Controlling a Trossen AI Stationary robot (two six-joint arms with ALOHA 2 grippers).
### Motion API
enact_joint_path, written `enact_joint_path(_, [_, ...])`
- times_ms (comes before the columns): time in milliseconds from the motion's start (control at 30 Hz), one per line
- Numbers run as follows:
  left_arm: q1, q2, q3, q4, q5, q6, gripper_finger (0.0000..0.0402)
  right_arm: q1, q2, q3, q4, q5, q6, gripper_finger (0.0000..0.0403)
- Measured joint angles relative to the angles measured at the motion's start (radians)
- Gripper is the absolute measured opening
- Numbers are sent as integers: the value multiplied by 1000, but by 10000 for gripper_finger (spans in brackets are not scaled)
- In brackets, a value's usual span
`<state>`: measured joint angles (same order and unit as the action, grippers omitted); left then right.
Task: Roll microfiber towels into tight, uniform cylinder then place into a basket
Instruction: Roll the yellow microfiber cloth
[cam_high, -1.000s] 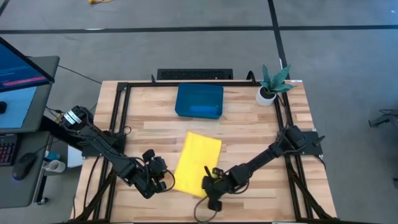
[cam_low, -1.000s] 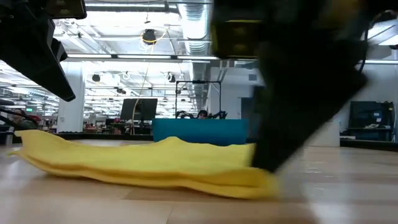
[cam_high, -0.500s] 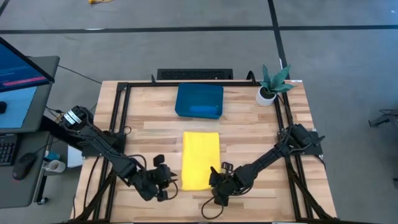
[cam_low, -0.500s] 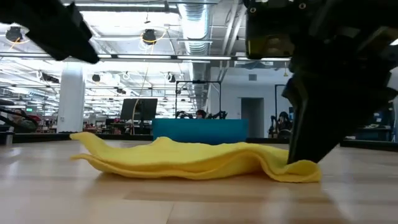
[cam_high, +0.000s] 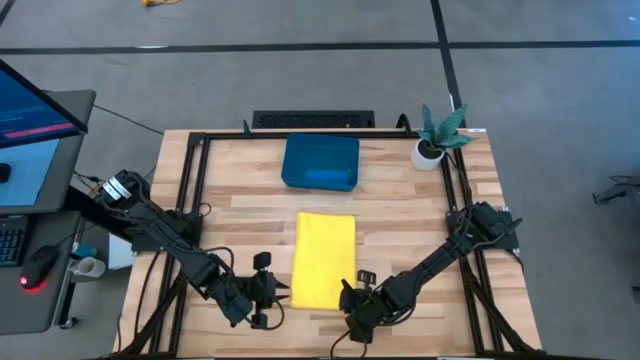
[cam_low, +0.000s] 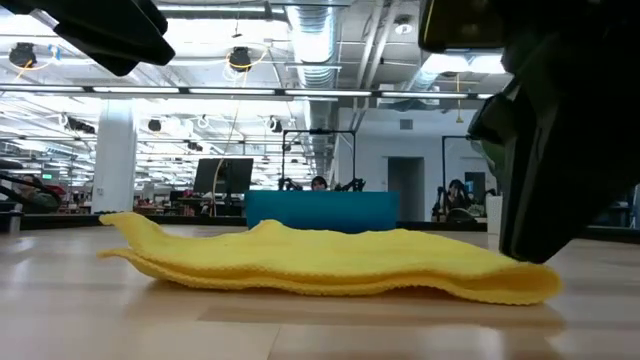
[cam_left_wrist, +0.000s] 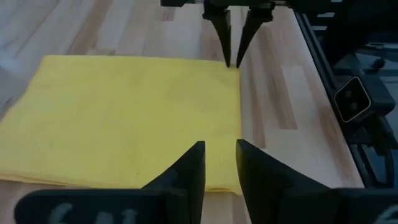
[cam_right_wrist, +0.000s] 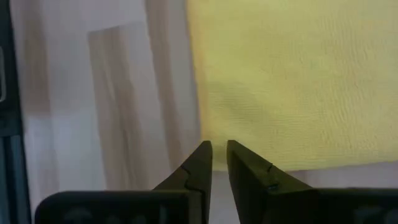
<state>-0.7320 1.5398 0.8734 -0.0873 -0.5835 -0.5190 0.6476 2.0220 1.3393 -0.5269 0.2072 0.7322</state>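
**On a butcher-block table in an open workshop**

Across the pale wooden table (cam_high: 400, 215) lies the folded yellow towel (cam_high: 323, 259), flat at centre. Beyond it, the teal basket (cam_high: 320, 160) stands empty. Left gripper (cam_high: 268, 296) and right gripper (cam_high: 352, 296) flank the towel's near corners, fingers slightly apart, gripping nothing. Ceiling ducts and lights fill the hall behind.

Wooden counter (cam_high: 400, 215) edged by a black frame (cam_high: 195, 165). Potted plant (cam_high: 436, 135) at one far corner. Keyboard (cam_high: 312, 120) beyond the far edge. Beside the counter: monitor (cam_high: 35, 105), mouse (cam_high: 40, 265), white cup (cam_high: 88, 267). Grey floor (cam_high: 550, 90) around.
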Motion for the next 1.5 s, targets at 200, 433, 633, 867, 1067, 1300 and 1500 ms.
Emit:
enact_joint_path(200, [15,0,0,0,-2,1,129,0,0,61,-44,7,-45,74])
enact_joint_path(433, [57,0,0,0,-6,-16,193,-2,-1,151,-157,95,-145,74])
enact_joint_path(633, [62,0,0,55,-7,40,202,13,-2,182,-302,157,-155,74])
enact_joint_path(867, [61,35,2,254,33,194,202,72,-2,181,-430,215,-131,74])
enact_joint_path(1067, [50,163,54,307,107,289,202,148,-2,177,-512,302,-36,74])
enact_joint_path(1300, [36,276,211,214,112,291,202,199,-8,176,-627,349,31,74])
enact_joint_path(1500, [13,349,388,-102,104,253,202,231,-48,176,-710,387,62,74])
